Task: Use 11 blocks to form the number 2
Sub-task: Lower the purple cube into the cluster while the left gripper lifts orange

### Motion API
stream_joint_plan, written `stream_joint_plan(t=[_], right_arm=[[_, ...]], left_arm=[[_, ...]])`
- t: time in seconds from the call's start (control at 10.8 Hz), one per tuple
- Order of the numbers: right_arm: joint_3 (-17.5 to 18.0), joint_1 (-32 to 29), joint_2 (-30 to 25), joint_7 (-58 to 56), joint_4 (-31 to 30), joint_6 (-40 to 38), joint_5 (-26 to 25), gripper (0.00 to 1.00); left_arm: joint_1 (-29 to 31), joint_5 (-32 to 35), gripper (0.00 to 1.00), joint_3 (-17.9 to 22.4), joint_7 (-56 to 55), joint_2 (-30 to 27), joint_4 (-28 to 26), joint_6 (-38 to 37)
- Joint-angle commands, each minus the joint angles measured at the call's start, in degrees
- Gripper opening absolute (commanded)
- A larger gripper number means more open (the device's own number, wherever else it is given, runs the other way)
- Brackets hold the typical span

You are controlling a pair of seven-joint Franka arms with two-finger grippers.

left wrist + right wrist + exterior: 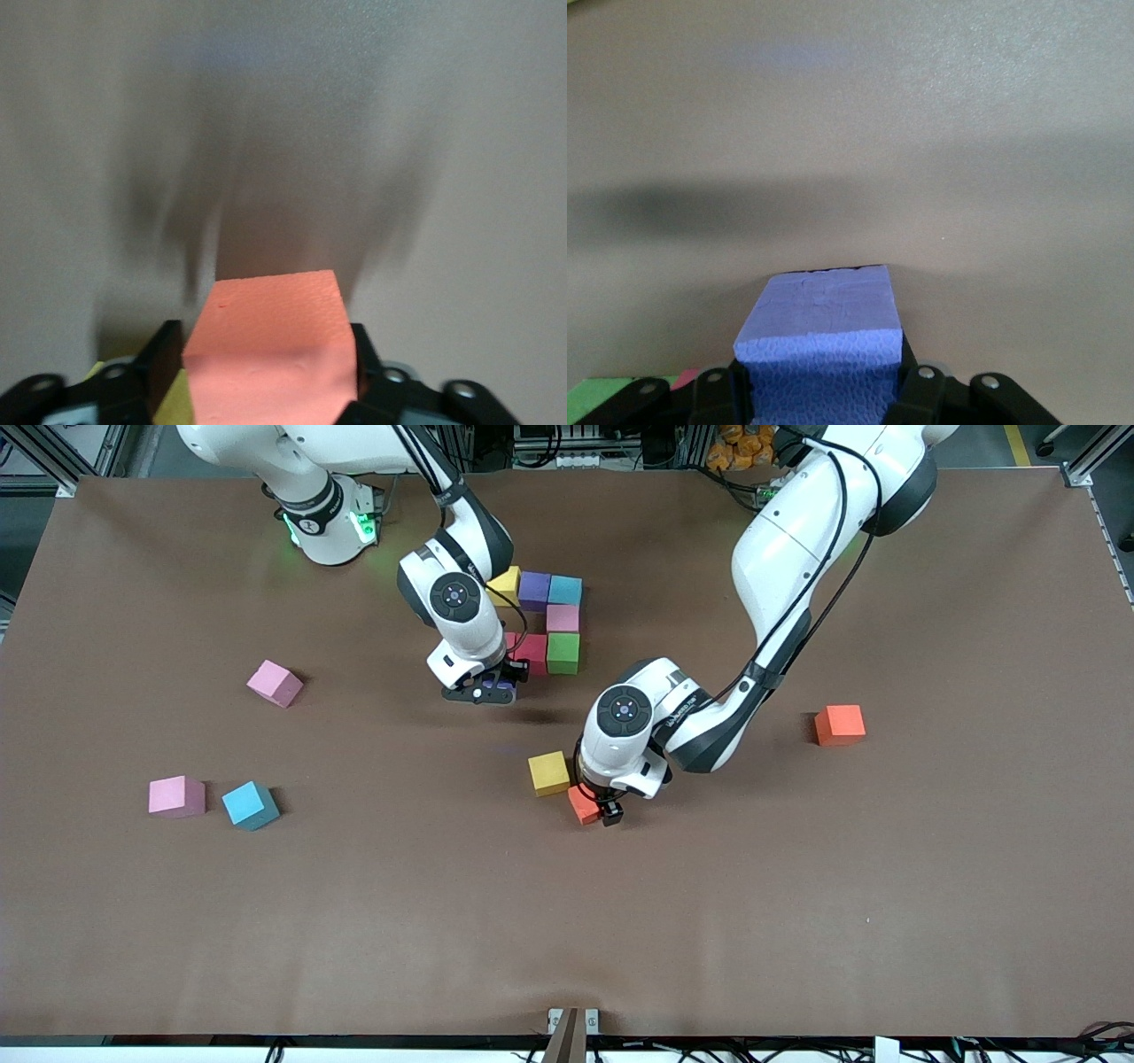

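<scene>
A partial figure of touching blocks lies near the robots' bases: yellow [505, 584], purple [534, 590], light blue [564, 590], pink [562, 617], green [563, 652] and red [533, 651]. My right gripper [489, 690] [819, 381] is shut on a purple block [506, 683] [824, 332], set down on the table just beside the red block. My left gripper [604, 808] [266, 359] is down at the table with both fingers [164, 359] closing on an orange block [580, 804] [270, 345]. A yellow block [548, 772] sits right beside that orange one.
Loose blocks lie on the brown table [797, 921]: a second orange one [839, 724] toward the left arm's end, and two pink ones [275, 683] [176, 795] and a blue one [251, 805] toward the right arm's end.
</scene>
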Motion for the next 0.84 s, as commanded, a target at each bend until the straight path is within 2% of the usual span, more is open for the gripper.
stream_joint_plan(t=[0.0,0.09,0.28,0.47,0.56,0.65,0.74], right_arm=[[-0.6,0.6,-0.1,-0.9,-0.4,0.1,0.7,0.39],[-0.6,0.6,-0.1,-0.9,-0.4,0.1,0.7,0.39],[-0.6,0.4,-0.1,-1.0,-0.5,0.1,0.7,0.39],[-0.6,0.3,-0.1,-0.9,-0.5,0.1,0.7,0.41],[-0.6,0.3,0.0,-1.0,-0.5,0.1,0.7,0.48],[-0.6,0.4,0.0,-0.9,-0.4,0.1,0.6,0.66],[-0.6,0.3,0.0,-0.8,-0.4,0.1,0.6,1.0]], left_arm=[[-0.8,1.6,0.07,0.5,-5.6,0.1,0.4,0.5],[-1.5,1.6,0.0,1.2,-5.6,0.1,0.4,0.5],[-3.4,1.6,0.0,3.5,-5.0,-0.6,0.4,0.5],[-3.3,1.9,0.0,3.7,-3.1,-2.5,0.3,0.2],[-3.0,2.0,0.0,3.7,-3.0,-3.6,0.3,-0.1],[-2.9,2.2,0.0,3.7,-2.4,-4.8,0.3,-0.6],[-2.9,2.3,0.0,3.7,-1.9,-5.9,0.3,-1.9]])
